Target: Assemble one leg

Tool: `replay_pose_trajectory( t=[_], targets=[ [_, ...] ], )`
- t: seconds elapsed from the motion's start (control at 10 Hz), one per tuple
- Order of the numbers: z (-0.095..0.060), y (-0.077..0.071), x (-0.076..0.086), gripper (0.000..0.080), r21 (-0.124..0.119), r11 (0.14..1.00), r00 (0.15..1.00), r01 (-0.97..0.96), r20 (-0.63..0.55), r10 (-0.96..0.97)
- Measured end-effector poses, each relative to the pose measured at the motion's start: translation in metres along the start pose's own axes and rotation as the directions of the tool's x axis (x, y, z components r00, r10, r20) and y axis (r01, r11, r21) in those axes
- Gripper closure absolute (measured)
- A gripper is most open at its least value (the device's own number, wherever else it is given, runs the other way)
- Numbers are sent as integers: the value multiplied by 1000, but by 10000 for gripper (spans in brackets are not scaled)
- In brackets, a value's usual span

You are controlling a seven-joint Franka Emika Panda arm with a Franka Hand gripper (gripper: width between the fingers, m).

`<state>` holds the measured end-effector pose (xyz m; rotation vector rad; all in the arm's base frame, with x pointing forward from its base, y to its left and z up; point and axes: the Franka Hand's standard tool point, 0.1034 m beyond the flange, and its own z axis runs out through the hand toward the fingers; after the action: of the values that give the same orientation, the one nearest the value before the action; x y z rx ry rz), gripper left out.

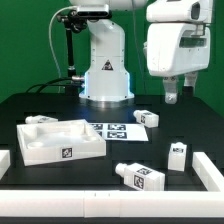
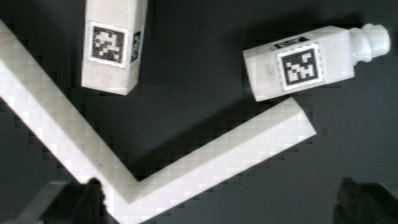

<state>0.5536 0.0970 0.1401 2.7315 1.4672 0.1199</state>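
Four legs, small white blocks with black-and-white tags, lie on the black table in the exterior view: one behind the tray-like part, one (image 1: pixel 147 117) beside the marker board, one (image 1: pixel 178 155) lying at the exterior view's right, and one (image 1: pixel 140 177) lying near the front. My gripper (image 1: pixel 172 97) hangs high above the table at the exterior view's right, open and empty. In the wrist view two legs show far below it, one (image 2: pixel 116 45) and another (image 2: pixel 311 62) with a round peg end. The gripper (image 2: pixel 217 205) holds nothing, and its dark fingers (image 2: pixel 71 200) stand wide apart.
A large white recessed tray-like part (image 1: pixel 60 140) lies at the exterior view's left. The marker board (image 1: pixel 113 130) lies in front of the robot base (image 1: pixel 105 75). White rails (image 1: pixel 208 170) border the table, and their corner (image 2: pixel 160 150) shows in the wrist view.
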Motion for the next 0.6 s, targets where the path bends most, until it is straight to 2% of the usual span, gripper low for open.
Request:
replay_pose_trajectory(
  t=[0.4,0.6],
  targets=[
    [1,3,-2,150,1,1000,1000,12,1,-12],
    [13,32,-16,150,-8,1000,1000,15,2,-15]
  ],
)
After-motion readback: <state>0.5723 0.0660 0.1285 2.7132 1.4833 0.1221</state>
